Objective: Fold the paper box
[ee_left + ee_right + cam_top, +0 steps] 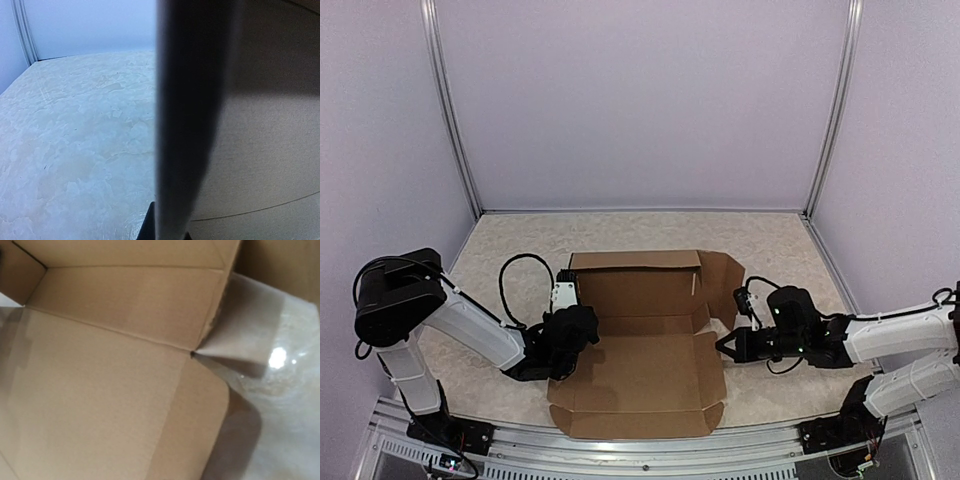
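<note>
The paper box [650, 375] is a brown cardboard sheet lying open in the middle of the table, with its far wall [635, 292] raised and a flap [723, 280] standing at the far right. My left gripper [572, 345] is at the box's left edge. In the left wrist view its dark fingertips [148, 227] sit on either side of a blurred upright cardboard edge [185, 125], shut on it. My right gripper [723, 346] is at the box's right edge, low by the side flap [200, 415]. Its fingers are hidden in the right wrist view, which the cardboard mostly fills.
The box lies on a pale mottled table [770, 240] enclosed by light walls and metal corner posts [455, 120]. An aluminium rail [640, 450] runs along the near edge by the arm bases. Bare table shows left of the box [75, 125].
</note>
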Robot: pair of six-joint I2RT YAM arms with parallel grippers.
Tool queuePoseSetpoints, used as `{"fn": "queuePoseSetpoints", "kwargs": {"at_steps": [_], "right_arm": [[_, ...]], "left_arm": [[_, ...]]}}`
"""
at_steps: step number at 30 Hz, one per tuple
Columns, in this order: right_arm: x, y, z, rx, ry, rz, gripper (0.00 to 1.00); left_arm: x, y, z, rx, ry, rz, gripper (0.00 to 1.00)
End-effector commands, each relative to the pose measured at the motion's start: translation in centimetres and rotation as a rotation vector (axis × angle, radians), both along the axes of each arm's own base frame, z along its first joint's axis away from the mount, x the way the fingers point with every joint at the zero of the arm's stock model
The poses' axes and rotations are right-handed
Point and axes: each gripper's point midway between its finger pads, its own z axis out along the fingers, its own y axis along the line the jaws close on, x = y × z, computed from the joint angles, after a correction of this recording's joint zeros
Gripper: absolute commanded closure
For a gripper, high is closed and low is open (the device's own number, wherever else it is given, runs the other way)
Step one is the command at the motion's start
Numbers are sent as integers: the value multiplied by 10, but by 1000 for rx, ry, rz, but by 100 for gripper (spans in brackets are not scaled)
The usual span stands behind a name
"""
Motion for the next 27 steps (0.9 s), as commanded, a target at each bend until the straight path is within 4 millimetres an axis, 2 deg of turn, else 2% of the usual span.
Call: {"fn": "queuePoseSetpoints", "kwargs": {"at_steps": [1,6,14,21,27], "right_arm": [[4,9,-5,33,1,-38,100],[3,6,-24,-10,23,-74,100],[1,-27,-55,-91,56,-205,100],[-3,-29,-65,-79,82,-216,100],[-2,-32,-61,-80,63,-226,100]], "left_arm": [[-3,-2,3,-11,-5,0,100],[-4,-1,2,-13,-2,-2,100],[-5,-3,3,-22,4,-18,100],[-10,-7,7,-88,24,-70,100],[-12,-6,8,-104,26,-77,100]]}}
